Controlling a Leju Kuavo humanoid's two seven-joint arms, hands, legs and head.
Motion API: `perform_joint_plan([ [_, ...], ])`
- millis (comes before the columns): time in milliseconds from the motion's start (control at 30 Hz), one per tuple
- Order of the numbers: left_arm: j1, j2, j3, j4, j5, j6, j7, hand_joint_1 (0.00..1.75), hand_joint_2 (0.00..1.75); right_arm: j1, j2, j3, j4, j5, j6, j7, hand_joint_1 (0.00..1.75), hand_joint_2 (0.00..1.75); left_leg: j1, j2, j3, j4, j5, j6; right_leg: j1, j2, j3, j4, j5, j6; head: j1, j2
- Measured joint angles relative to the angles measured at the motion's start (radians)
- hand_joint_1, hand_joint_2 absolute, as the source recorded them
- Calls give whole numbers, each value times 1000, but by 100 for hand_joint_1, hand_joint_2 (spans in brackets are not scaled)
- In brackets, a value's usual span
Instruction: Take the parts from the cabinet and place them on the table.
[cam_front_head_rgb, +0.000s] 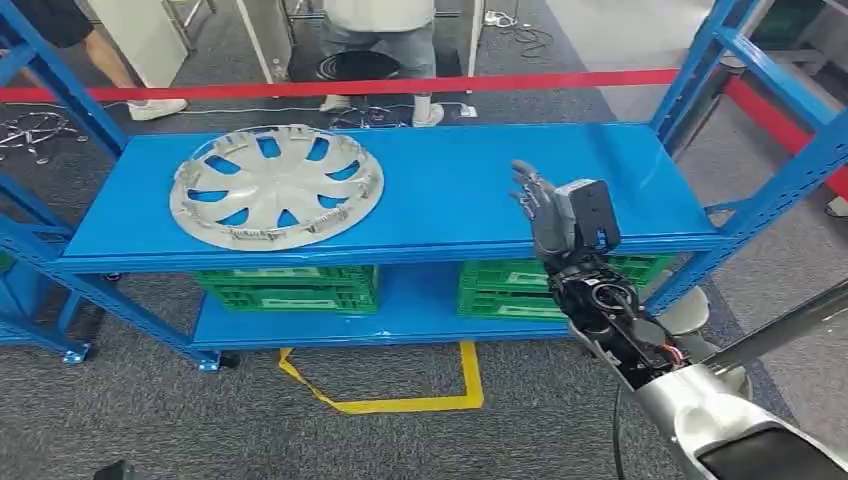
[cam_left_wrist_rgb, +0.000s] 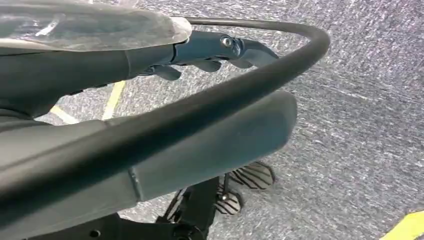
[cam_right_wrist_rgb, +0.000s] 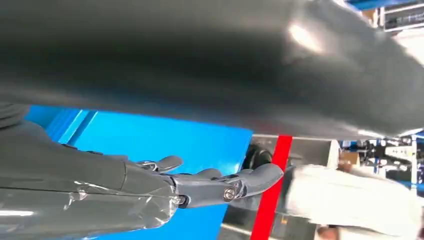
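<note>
Hubcap (cam_front_head_rgb: 276, 187) well apart from right robot hand (cam_front_head_rgb: 537, 205)

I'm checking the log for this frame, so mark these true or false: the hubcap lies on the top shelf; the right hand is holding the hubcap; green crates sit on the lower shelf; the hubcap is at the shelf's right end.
1. The silver plastic hubcap lies on the blue metal top shelf. True.
2. The right hand holds the hubcap. False: it is raised over the shelf's right part, fingers apart, empty and well away from the hubcap.
3. Green slatted plastic crates sit on the lower shelf. True.
4. The hubcap is at the shelf's right end. False: it lies towards the left.
</note>
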Motion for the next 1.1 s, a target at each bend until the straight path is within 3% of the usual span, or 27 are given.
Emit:
perform_joint_plan([
  [467, 0, 0, 0, 0, 0, -3, 0, 0, 0, -14, 18, 14, 45, 18, -8, -12, 0, 0, 7, 0, 1, -1, 2, -2, 4, 0, 0, 0, 1, 0, -2, 0],
  [733, 0, 0, 0, 0, -1, -12, 0, 0, 0, -14, 18, 22, 55, 39, -23, -4, 0, 0, 2, 0, 0, 1, 1, -1, 2, 0, 0, -1, 2, 2, -3, 0],
  [900, 0, 3, 0, 0, -3, -15, 0, 0, 0, -14, 18, 25, 56, 40, -25, 2, 0, 0, -4, 0, 1, 0, 0, 4, -4, 0, 1, -4, 4, 9, -5, 0],
  [933, -1, 3, 0, 0, -2, -15, 0, 0, 0, -15, 18, 25, 56, 40, -24, 3, 0, 0, 5, 1, 4, -10, 4, 11, -1, 0, 2, -5, 2, 13, -7, 0],
  [967, 0, 2, 0, 0, 0, -13, 0, 0, 0, -15, 18, 26, 55, 40, -23, 4, 0, 0, 11, 4, 13, -21, 8, 15, -2, 0, -9, 6, -7, 18, -6, 0],
  [1000, 0, 2, 0, 0, 0, -13, 0, 0, 0, -19, 18, 26, 56, 41, -21, 4, 0, 0, 12, 4, 17, -23, 8, 18, -2, 0, -24, 49, -37, 21, 0, 0],
  [1100, 0, 2, 0, 0, 3, -10, 0, 0, 0, -19, 18, 28, 59, 42, -17, 8, 0, 0, 12, 4, 16, -23, 7, 18, -10, 0, -140, 294, -137, 29, 12, 0],
])
